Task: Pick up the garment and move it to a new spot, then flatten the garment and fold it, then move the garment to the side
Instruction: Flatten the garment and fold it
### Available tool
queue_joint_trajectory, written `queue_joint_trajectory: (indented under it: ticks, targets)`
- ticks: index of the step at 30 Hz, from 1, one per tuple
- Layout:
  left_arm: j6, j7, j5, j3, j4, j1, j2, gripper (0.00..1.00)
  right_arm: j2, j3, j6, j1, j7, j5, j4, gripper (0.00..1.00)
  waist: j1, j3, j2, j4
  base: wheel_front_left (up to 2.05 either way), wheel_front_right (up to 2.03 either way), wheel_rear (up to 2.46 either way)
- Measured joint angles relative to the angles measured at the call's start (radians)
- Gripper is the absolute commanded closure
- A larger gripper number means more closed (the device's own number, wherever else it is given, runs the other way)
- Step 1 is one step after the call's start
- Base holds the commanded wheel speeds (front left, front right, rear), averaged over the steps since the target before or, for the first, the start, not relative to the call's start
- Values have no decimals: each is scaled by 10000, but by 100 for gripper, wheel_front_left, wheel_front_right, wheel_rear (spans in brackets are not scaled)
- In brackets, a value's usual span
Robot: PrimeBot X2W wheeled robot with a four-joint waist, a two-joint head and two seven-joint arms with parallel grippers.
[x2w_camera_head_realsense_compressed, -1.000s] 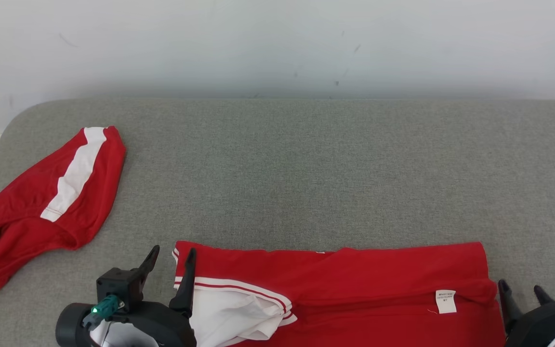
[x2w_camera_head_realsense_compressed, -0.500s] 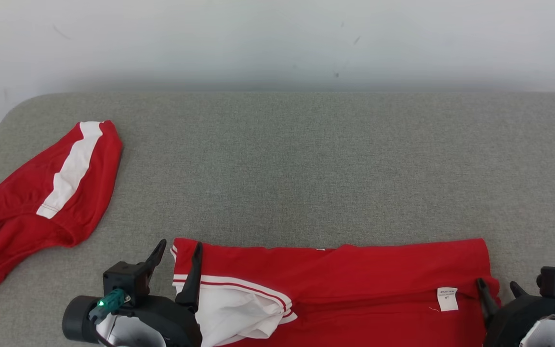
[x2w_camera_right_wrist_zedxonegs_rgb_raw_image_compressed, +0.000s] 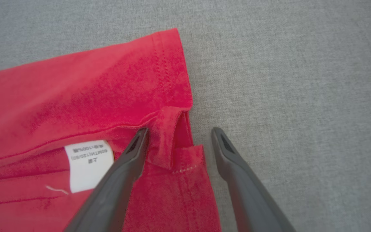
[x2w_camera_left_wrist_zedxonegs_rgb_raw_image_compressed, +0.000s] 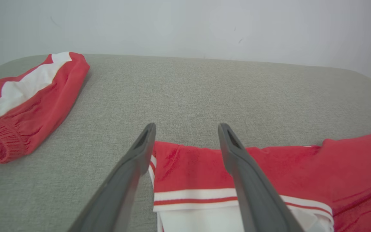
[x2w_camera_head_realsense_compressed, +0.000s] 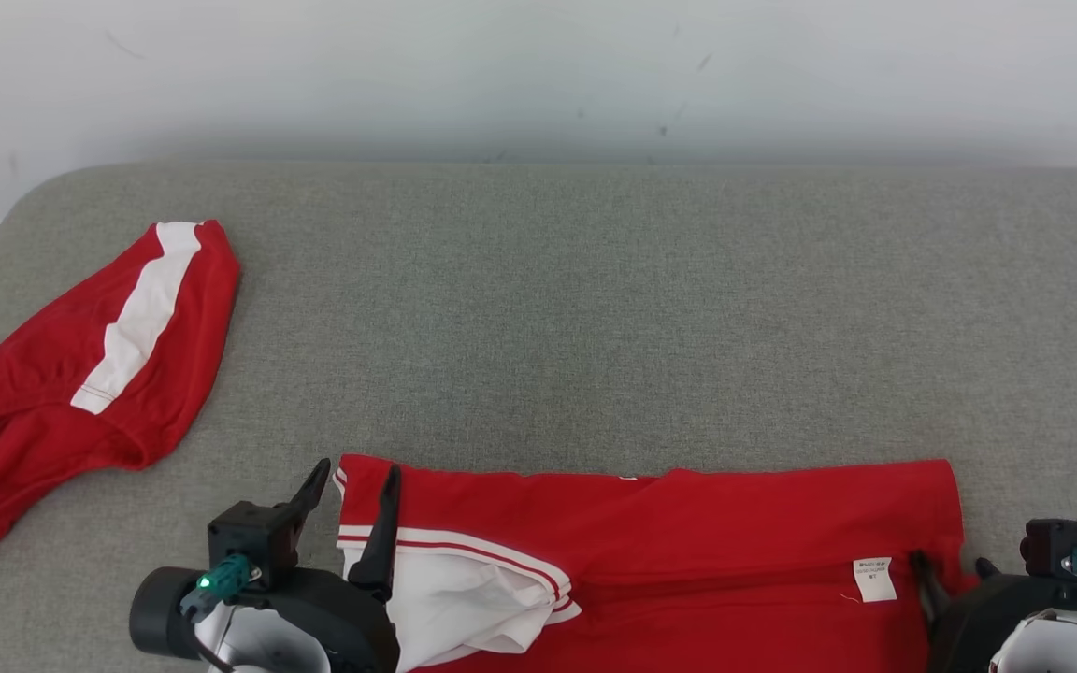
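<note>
The garment (x2w_camera_head_realsense_compressed: 688, 533) is a red top with white trim, lying flat along the near edge of the grey surface (x2w_camera_head_realsense_compressed: 595, 308). It has a white sleeve (x2w_camera_head_realsense_compressed: 464, 598) at its left end and a white label (x2w_camera_head_realsense_compressed: 873, 579) near its right end. My left gripper (x2w_camera_head_realsense_compressed: 357, 469) is open and straddles the garment's far left corner (x2w_camera_left_wrist_zedxonegs_rgb_raw_image_compressed: 172, 154); the left wrist view shows red cloth between the fingers (x2w_camera_left_wrist_zedxonegs_rgb_raw_image_compressed: 237, 167). My right gripper (x2w_camera_head_realsense_compressed: 950, 563) is open over the right hem. There one finger (x2w_camera_right_wrist_zedxonegs_rgb_raw_image_compressed: 130, 161) lies over the red cloth (x2w_camera_right_wrist_zedxonegs_rgb_raw_image_compressed: 92, 96) beside the label (x2w_camera_right_wrist_zedxonegs_rgb_raw_image_compressed: 89, 164), the other over bare grey surface.
A second red garment with a white stripe (x2w_camera_head_realsense_compressed: 99, 365) lies crumpled at the left edge of the surface, also seen in the left wrist view (x2w_camera_left_wrist_zedxonegs_rgb_raw_image_compressed: 27, 96). A pale wall (x2w_camera_head_realsense_compressed: 538, 75) runs behind the surface. The surface's rounded corner is at the far left.
My right gripper has slid left, from beside the garment onto its right hem. My left gripper has edged forward and right at the left corner. The camera has shifted slightly. Both stay open.
</note>
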Motion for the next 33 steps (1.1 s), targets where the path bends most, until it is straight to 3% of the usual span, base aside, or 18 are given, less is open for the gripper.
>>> queue_joint_trajectory:
  ticks: [4, 5, 6, 7, 8, 12, 13, 26, 27, 28, 33]
  targets:
    - [-6, -2, -13, -77, 73, -19, -132, 0, -12, 40, -31, -251, 12, -65, 90, 0, 1, 84, 0, 18, 0, 0, 0]
    - [-33, -4, -13, -82, 88, -19, -138, 0, -12, 44, -33, -273, 13, -84, 125, 7, 0, 89, 0, 23, 0, 0, 0]
    - [-77, -4, -15, -82, 107, -19, -136, 0, -10, 42, -44, -294, 13, -84, 163, 43, 0, 92, 0, 26, 0, 0, 0]
    - [-77, -4, -17, -84, 136, -20, -138, 0, -4, 44, -58, -339, 46, -84, 222, 62, 0, 93, 0, 30, 0, 0, 0]
    - [-77, -4, -23, -82, 173, -23, -136, 0, -4, 54, -98, -389, 100, -86, 263, 65, 0, 92, 0, 34, 0, 0, 0]
    - [-79, -8, -31, -73, 265, -51, -125, 0, 44, 84, -127, -407, 190, -86, 334, 100, 0, 68, 0, 50, 0, 0, 0]
    - [-79, -10, -31, -69, 270, -67, -121, 0, 54, 82, -130, -406, 192, -86, 351, 100, 0, 57, 0, 52, 0, 0, 0]
    - [-79, -98, -33, -50, 330, -144, -42, 0, -178, -393, -307, -392, 357, -67, 380, 100, 0, -113, 1, -70, 0, 0, 0]
    - [-79, -98, -33, -59, 326, -144, -44, 0, -236, -418, -305, -391, 391, -65, 378, 47, 1, -110, 0, -78, 0, 0, 0]
    - [-81, -96, -33, -77, 314, -144, -48, 0, -251, -453, -305, -388, 445, -25, 360, 0, 0, -99, 0, -81, 0, 0, 0]
    - [-161, -96, -33, -134, 318, -150, -107, 0, -232, -428, -299, -375, 529, 117, 343, 0, 1, -18, 0, -37, 0, 0, 0]
